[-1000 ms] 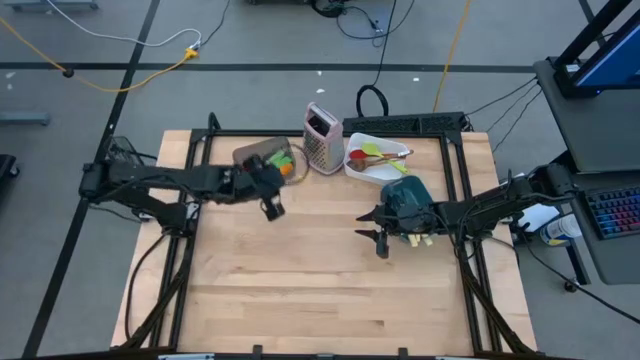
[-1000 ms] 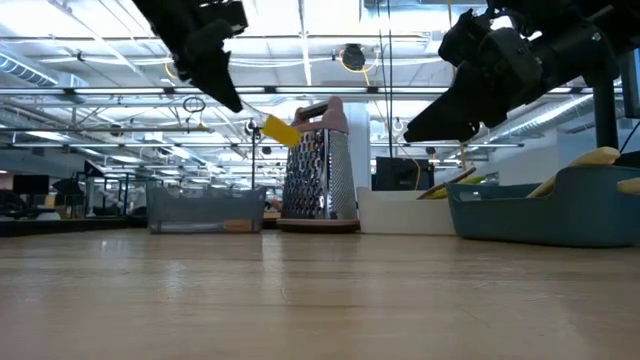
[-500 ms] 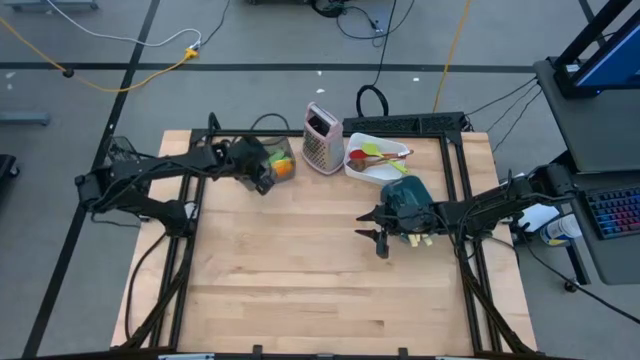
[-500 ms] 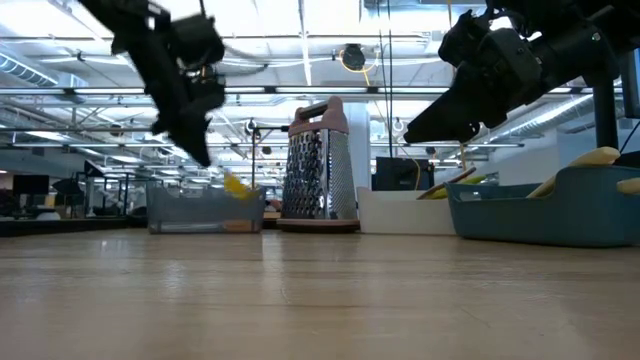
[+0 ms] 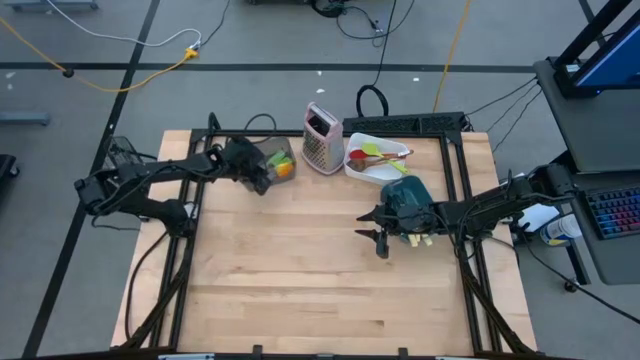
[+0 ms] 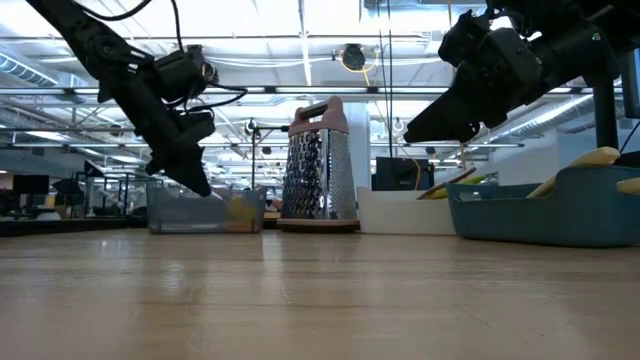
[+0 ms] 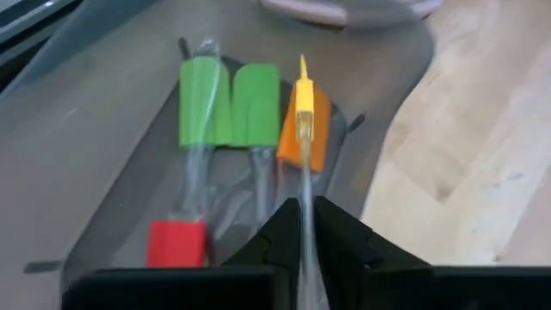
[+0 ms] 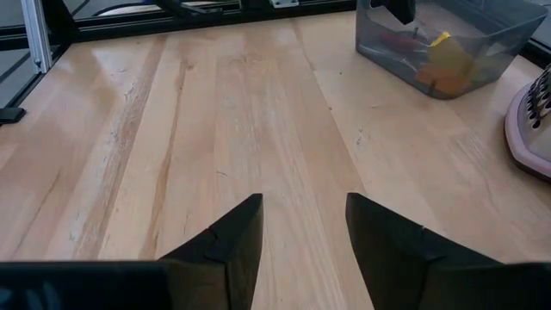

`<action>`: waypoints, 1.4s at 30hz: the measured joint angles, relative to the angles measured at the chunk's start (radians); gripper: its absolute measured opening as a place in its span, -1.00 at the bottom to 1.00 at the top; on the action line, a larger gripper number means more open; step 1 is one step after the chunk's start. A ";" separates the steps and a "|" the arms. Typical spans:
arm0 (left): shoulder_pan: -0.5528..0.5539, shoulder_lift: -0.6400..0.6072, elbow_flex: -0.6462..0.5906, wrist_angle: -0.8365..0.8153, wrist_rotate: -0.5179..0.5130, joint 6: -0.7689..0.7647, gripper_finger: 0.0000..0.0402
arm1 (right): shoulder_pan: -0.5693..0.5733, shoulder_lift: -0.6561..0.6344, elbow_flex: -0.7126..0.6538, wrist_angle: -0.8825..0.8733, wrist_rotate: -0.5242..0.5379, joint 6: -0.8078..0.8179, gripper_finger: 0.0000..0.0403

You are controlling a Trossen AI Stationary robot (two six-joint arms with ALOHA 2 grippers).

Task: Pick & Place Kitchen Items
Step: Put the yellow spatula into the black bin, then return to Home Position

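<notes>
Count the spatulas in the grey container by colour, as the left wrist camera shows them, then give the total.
green spatulas: 2
orange spatula: 1
yellow spatula: 1
red spatula: 1
Total in the grey container: 5
</notes>
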 joint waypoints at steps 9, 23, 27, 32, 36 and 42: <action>0.003 -0.007 0.002 -0.047 -0.107 0.060 -0.41 | 0.000 0.000 0.000 0.000 0.000 0.000 -0.21; -0.049 -0.334 0.127 -0.190 -0.111 0.061 -0.52 | 0.000 0.000 0.000 0.007 0.000 -0.002 -0.21; -0.109 -0.460 0.128 -0.238 -0.125 0.063 -0.59 | 0.000 0.000 0.000 0.006 0.000 0.000 -0.21; -0.228 -0.595 0.092 -0.294 -0.213 0.061 -0.76 | 0.000 0.000 0.000 0.002 -0.002 0.000 -0.21; -0.321 -0.696 0.016 -0.290 -0.250 0.092 -0.94 | 0.000 0.000 0.000 0.001 0.000 -0.016 -0.21; -0.387 -0.885 -0.123 -0.195 -0.256 0.145 -0.91 | 0.000 -0.044 0.000 -0.010 -0.001 -0.022 -0.21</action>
